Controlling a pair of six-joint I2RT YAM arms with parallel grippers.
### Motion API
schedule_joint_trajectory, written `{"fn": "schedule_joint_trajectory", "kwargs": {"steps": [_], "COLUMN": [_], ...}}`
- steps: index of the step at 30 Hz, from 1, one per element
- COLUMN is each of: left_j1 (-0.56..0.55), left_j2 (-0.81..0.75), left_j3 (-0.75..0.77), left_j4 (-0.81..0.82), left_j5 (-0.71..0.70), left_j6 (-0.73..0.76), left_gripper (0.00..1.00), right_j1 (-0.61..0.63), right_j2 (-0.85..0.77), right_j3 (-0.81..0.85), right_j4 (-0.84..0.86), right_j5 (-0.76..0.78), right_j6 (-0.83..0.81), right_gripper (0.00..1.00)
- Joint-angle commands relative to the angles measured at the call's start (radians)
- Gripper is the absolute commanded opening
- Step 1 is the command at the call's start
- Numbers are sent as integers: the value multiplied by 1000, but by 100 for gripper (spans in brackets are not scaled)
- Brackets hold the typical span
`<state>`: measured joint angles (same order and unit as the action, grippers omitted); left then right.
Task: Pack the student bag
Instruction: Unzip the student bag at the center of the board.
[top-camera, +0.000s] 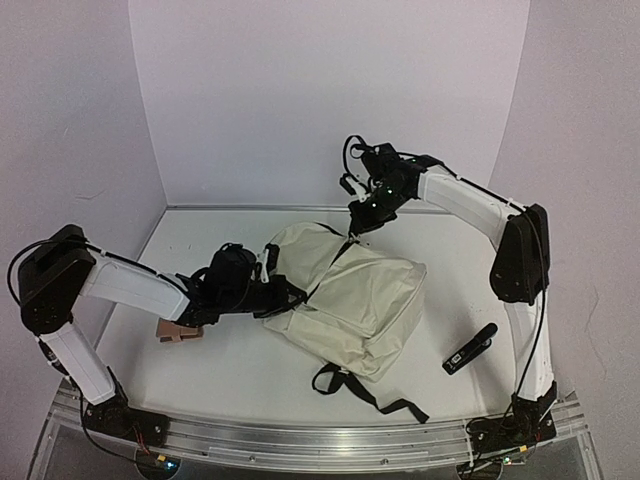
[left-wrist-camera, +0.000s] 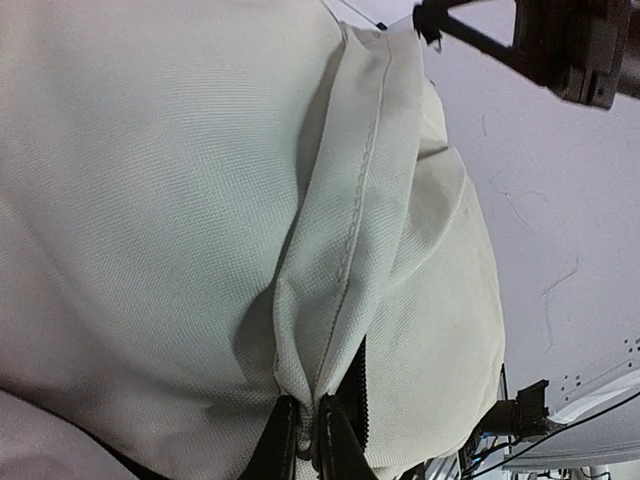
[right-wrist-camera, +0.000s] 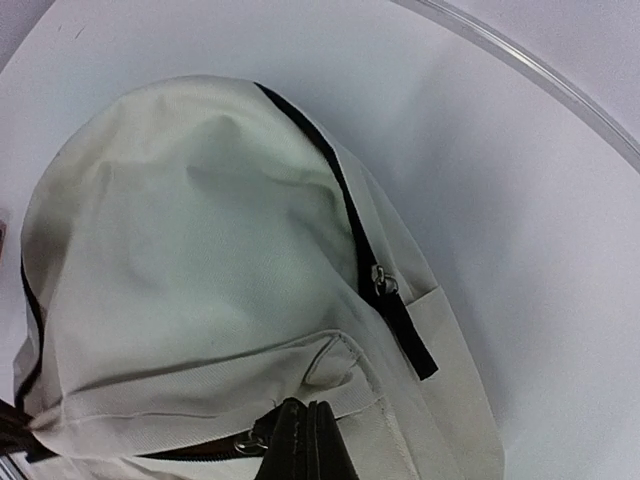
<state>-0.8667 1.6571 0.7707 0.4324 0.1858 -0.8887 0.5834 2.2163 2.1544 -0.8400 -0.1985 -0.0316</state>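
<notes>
My left claw (left-wrist-camera: 311, 442) is clenched on a fabric fold of the big soft cream student bag (top-camera: 350, 295), which lies mid white table (top-camera: 250, 372); my right claw (right-wrist-camera: 308, 432) pinches its far edge.

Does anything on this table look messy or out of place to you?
Nothing is damaged or spilled. The student bag lies slumped and skewed across the table, with one black strap trailing loose toward the near edge. A small black object and a brown object by the left arm lie outside it.
</notes>
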Motion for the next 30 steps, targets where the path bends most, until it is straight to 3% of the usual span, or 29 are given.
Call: {"fn": "schedule_joint_trajectory", "kwargs": {"steps": [1, 12, 18, 21, 25, 30], "left_j1": [-102, -190, -215, -218, -218, -219], "left_j2": [76, 129, 153, 155, 65, -56], "left_j3": [91, 108, 137, 136, 114, 199], "left_j4": [43, 157, 145, 159, 54, -332], "left_j5": [9, -116, -148, -168, -302, -475], "left_j6": [-2, -53, -50, -57, -54, -16], "left_gripper": [0, 0, 1, 5, 29, 60], "right_j1": [34, 168, 208, 207, 185, 107], "right_j2": [57, 136, 80, 45, -63, -237], "right_j3": [92, 235, 164, 141, 48, -123], "right_j4": [44, 44, 46, 42, 39, 41], "right_j5": [8, -30, -88, -91, -79, -81], "right_j6": [24, 76, 91, 86, 67, 70], "right_gripper": [0, 0, 0, 0, 30, 66]}}
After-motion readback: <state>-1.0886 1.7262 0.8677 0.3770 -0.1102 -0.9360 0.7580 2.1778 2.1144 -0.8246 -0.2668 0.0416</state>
